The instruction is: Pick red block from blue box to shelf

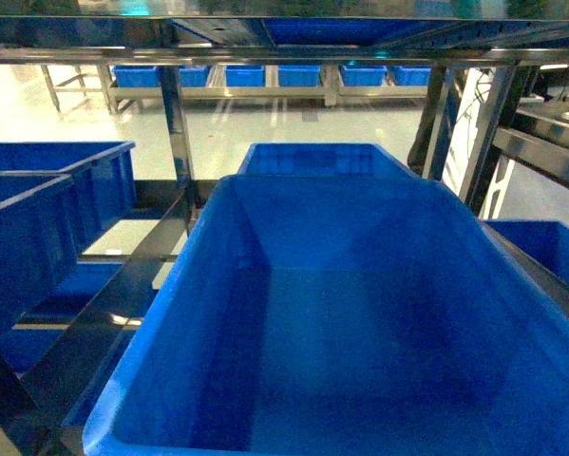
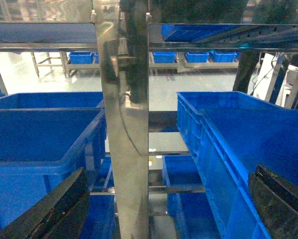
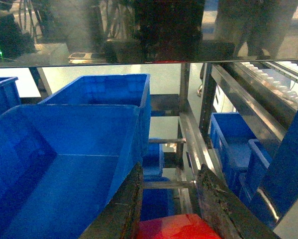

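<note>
Right claw [image 3: 169,209] is clamped on the red block [image 3: 176,227], which sits pinched between the two dark fingers [image 3: 123,204] at the bottom edge of the right wrist view. Only its top face shows: bright red, smooth plastic, slightly glossy; no stud visible from here (rest is cropped by the frame). The block does not show in the head view at all.

Left claw [image 2: 166,199] is spread wide, nothing between its fingers, hanging in front of a steel upright post [image 2: 124,134] of the shelf [image 1: 175,123].

Risks, as a judgement:
- The block is small and held low between the fingers; a jolt against the rim of the big blue bin [image 3: 134,124] just left of the claw could knock it loose, and it would fall into the bin or through the open tiers to the lower bins [image 3: 233,134].
- The steel rail [image 3: 193,134] runs close on the right of the claw, so a sideways drift could clip a finger on it.
- The left claw is close to the post; any swing could hit it.
- The large blue bin [image 1: 341,323] fills the tier ahead, so little bare shelf is visible to set the block on; a release may land it inside the bin instead.

The light turquoise box is not in any view.
</note>
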